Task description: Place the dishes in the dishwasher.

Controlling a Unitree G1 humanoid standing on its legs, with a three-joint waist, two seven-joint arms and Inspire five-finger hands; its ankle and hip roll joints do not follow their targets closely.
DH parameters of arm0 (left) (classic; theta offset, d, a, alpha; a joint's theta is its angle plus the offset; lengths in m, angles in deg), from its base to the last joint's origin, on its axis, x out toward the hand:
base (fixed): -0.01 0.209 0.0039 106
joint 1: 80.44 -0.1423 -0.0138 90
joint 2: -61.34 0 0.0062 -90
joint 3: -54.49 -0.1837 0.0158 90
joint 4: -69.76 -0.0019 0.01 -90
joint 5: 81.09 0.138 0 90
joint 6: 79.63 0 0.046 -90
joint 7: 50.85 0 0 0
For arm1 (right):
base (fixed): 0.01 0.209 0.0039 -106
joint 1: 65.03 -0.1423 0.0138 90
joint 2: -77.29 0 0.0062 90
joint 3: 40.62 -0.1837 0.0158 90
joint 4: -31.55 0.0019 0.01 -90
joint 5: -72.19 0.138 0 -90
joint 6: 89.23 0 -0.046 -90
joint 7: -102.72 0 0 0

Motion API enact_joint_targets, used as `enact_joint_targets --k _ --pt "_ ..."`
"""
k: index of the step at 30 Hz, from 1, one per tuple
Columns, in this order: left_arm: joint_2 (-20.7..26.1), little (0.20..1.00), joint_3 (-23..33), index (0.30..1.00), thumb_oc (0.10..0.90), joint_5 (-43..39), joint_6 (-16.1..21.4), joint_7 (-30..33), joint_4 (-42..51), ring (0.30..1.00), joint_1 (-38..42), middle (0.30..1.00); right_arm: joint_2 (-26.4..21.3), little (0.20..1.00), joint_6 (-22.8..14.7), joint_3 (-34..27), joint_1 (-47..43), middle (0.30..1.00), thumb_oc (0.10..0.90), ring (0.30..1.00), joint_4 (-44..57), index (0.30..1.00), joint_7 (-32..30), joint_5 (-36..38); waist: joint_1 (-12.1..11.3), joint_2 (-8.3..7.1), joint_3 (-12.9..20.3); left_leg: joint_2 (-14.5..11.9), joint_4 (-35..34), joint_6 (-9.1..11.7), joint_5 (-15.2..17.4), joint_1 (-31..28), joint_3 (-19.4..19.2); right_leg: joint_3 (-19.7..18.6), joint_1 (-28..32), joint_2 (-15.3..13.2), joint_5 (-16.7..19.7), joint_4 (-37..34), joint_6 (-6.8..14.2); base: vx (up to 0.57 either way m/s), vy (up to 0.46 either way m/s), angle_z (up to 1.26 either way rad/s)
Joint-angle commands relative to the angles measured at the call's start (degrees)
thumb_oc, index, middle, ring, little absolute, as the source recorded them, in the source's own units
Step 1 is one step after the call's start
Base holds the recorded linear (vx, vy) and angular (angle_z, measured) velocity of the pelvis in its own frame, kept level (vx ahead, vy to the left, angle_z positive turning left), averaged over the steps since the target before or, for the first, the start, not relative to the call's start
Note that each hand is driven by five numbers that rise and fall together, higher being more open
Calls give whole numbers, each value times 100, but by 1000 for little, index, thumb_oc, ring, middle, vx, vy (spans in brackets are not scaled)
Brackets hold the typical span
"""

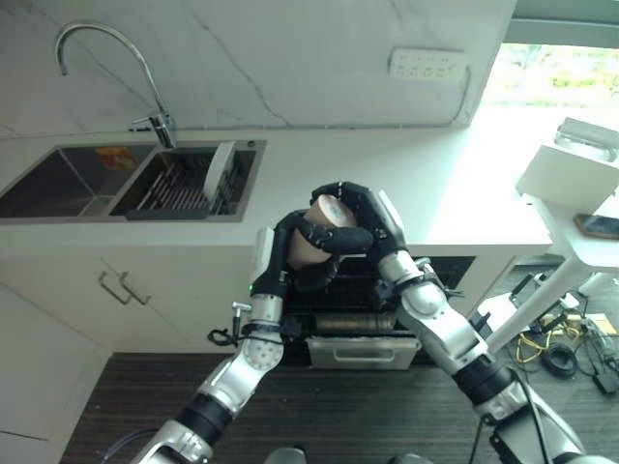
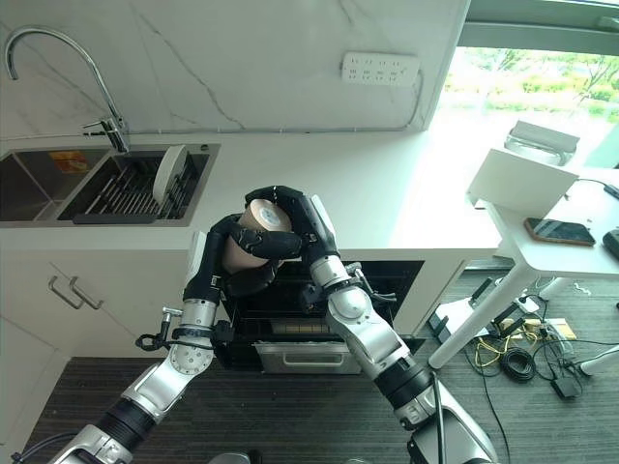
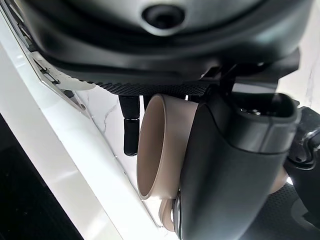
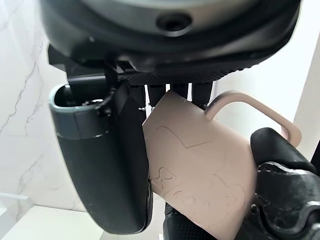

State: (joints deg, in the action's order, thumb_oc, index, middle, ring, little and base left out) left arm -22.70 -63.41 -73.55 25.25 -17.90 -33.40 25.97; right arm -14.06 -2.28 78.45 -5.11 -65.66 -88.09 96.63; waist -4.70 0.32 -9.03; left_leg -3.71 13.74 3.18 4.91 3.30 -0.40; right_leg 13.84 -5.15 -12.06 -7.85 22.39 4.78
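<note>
- While both hands meet above the open dishwasher (image 1: 372,324), a beige mug (image 1: 324,235) sits between them, held in the air in front of the white counter (image 1: 387,184) edge.
- Left hand (image 1: 295,253): fingers and thumb curled round the mug's body from the robot's left side; left wrist view shows the mug's open rim (image 3: 150,145) past the thumb.
- Right hand (image 1: 372,217): fingers wrapped over the mug's top and far side; right wrist view shows the thumb pressed on the mug wall, with the mug handle (image 4: 255,110) sticking out free beside it.
- Mug is tilted, base facing up toward the head camera.
- Dishwasher: front opened, dark rack visible inside, grey basket (image 1: 363,348) at the lower front edge.
- Sink (image 1: 135,179) on the robot's left holds a dark drying rack with one white plate (image 1: 222,169) standing on edge in it; chrome tap (image 1: 106,58) behind.
- White table (image 2: 542,232) at right carries a phone (image 2: 559,230).
</note>
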Motion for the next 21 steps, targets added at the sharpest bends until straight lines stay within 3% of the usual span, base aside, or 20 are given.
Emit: enact_joint_targets --k 1,5,17,18,19,21 --pt "-416 300 -787 300 400 98 1410 -715 1116 300 1773 300 600 300 -329 716 -1043 300 400 300 163 300 563 56 4 -199 60 135 345 -297 853 -260 -461 -398 411 75 -184 -520 160 0 0 0" --pt "-476 300 -935 300 400 -241 1559 -1314 1172 300 1832 300 649 300 -412 729 -1060 300 400 300 255 300 772 366 17 -189 64 139 345 -305 851 -258 -466 -395 406 70 -181 -520 158 0 0 0" --pt "-469 300 -1069 300 400 -428 1490 -1507 1158 300 1865 300 777 300 -411 735 -878 300 400 300 498 300 1024 1667 62 -156 88 135 345 -317 853 -280 -499 -395 422 72 -199 -520 153 0 0 0" --pt "-473 561 -1084 561 574 -425 1496 -1492 1148 561 1866 561 792 300 -433 723 -859 300 400 300 514 300 1019 1745 67 -156 90 131 345 -319 855 -281 -504 -391 423 72 -200 -520 154 0 0 0" --pt "-479 900 -1086 900 800 -513 1502 -1566 1146 900 1859 900 810 300 -466 687 -825 300 400 300 545 300 993 1858 75 -156 94 127 345 -317 854 -281 -511 -387 422 73 -199 -520 155 0 0 0" --pt "-490 900 -1091 900 800 -585 1436 -1676 1155 900 1854 900 845 300 -505 653 -785 300 400 300 562 300 955 1968 88 -147 101 118 345 -317 850 -279 -524 -382 421 75 -198 -520 154 0 0 0"
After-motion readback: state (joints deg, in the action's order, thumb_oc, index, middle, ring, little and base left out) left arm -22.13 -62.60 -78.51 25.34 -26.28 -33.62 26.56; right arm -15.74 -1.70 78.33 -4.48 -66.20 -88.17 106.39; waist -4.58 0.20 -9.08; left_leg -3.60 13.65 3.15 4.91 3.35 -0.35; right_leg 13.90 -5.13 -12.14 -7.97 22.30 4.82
